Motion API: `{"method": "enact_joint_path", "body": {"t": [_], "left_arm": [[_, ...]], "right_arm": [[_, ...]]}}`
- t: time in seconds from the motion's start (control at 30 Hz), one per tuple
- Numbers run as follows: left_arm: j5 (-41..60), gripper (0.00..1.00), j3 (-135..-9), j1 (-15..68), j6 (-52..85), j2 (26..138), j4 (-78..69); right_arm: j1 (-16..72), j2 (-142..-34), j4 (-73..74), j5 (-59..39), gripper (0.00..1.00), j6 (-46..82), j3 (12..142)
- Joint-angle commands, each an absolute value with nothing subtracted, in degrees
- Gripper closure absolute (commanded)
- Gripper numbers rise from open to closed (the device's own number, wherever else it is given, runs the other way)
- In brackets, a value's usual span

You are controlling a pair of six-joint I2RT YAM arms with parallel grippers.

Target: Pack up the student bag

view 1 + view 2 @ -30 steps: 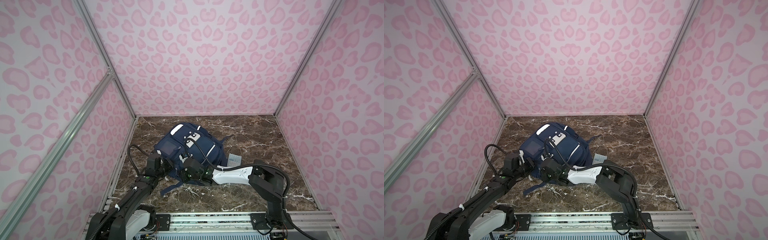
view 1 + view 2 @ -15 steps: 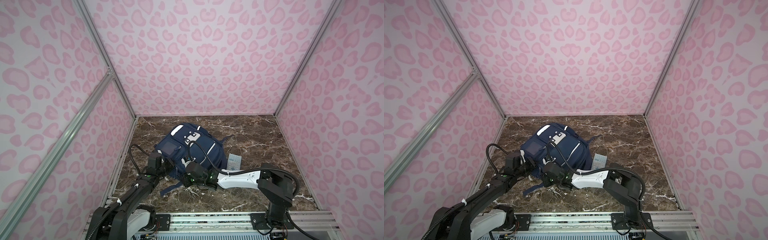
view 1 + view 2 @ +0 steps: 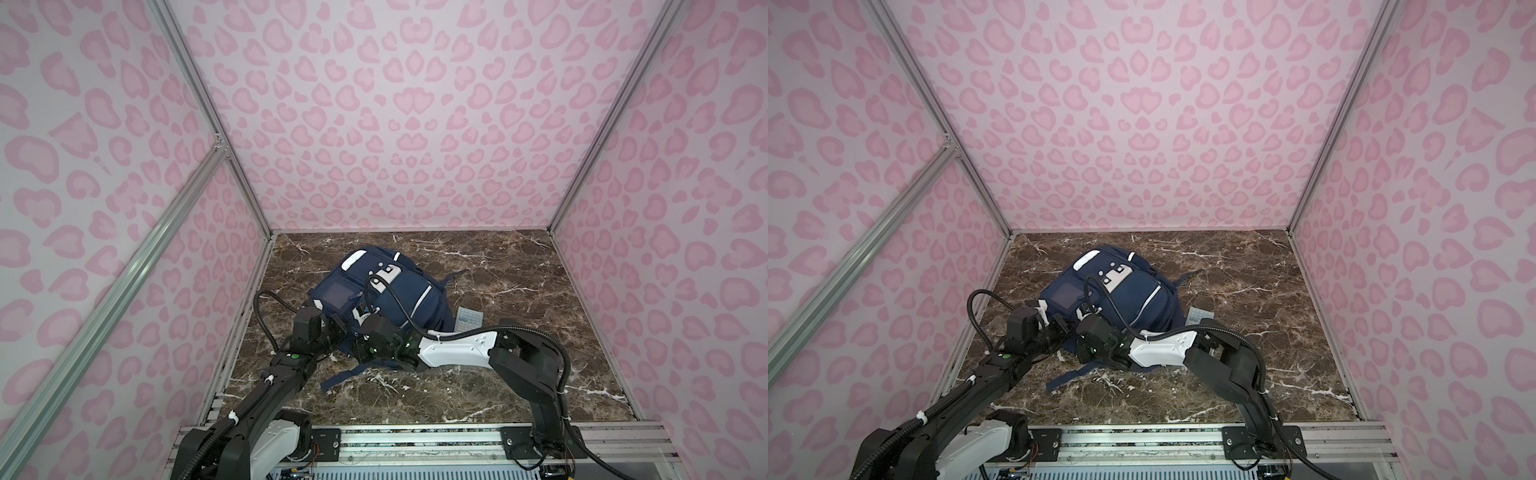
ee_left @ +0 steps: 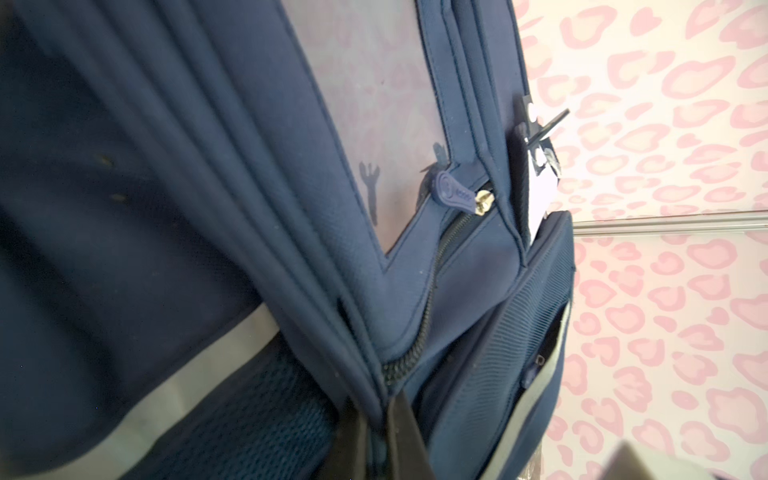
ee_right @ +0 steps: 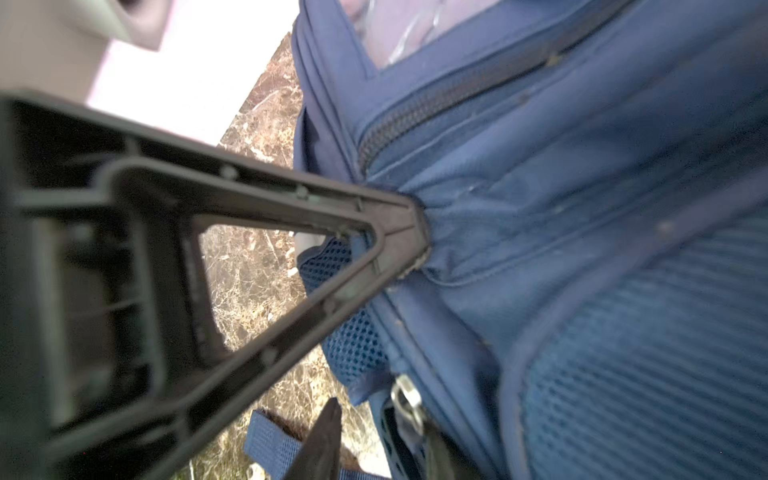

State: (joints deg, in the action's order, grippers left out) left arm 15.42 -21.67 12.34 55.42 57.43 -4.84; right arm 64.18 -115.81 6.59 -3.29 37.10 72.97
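At the near corner of the bag (image 3: pixel 386 291): pin the seam, then take the zip pull

On the marble top, in both top views, the bag lies front-up, a loose strap (image 3: pixel 340 376) trailing from its near edge. Both arms meet at the bag's near corner, the left gripper (image 3: pixel 338 330) at the seam and the right gripper (image 3: pixel 358 343) just beside it.

From the left wrist, the left gripper is clamped on a ridge of bag fabric where a closed zip ends. A blue zip tab (image 4: pixel 453 195) sits farther along that zip.

From the right wrist, a metal zip pull (image 5: pixel 406 400) hangs close to that pinch, between the right gripper's parted jaws. One finger stands clear of it, so nothing is held.

The step looks like taking that pull. Close squarely on the metal alone, not on mesh or strap. Hold the bag fabric taut with the left pinch and draw along the zip line away from it, since slack cloth would likely bunch and jam
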Motion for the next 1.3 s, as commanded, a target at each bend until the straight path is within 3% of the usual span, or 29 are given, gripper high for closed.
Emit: {"method": "enact_joint_path", "body": {"t": [0.0, 0.3, 1.0, 1.13, 1.27], "left_arm": [[18.9, 0.97, -21.91, 12.39, 55.57, 56.0, -5.33], [17.97, 0.97, -20.82, 12.39, 55.38, 56.78, -5.55], [15.61, 0.97, -25.75, 8.66, 51.5, 61.78, -4.66], [19.55, 0.97, -24.37, 8.78, 53.64, 62.65, -8.44], [16.23, 0.97, -25.86, 8.34, 49.89, 62.36, -4.14]], "right_arm": [[63.13, -117.41, 6.33, 1.65, 0.66, 35.51, 74.02], [63.2, -116.74, 5.87, 3.23, 1.0, 33.55, 74.47], [65.92, -102.62, -9.71, 2.53, 1.0, 37.29, 57.24], [65.96, -100.44, -5.67, 1.14, 1.0, 34.27, 54.16], [66.42, -99.28, -6.5, 1.34, 1.0, 34.29, 53.97]]}}
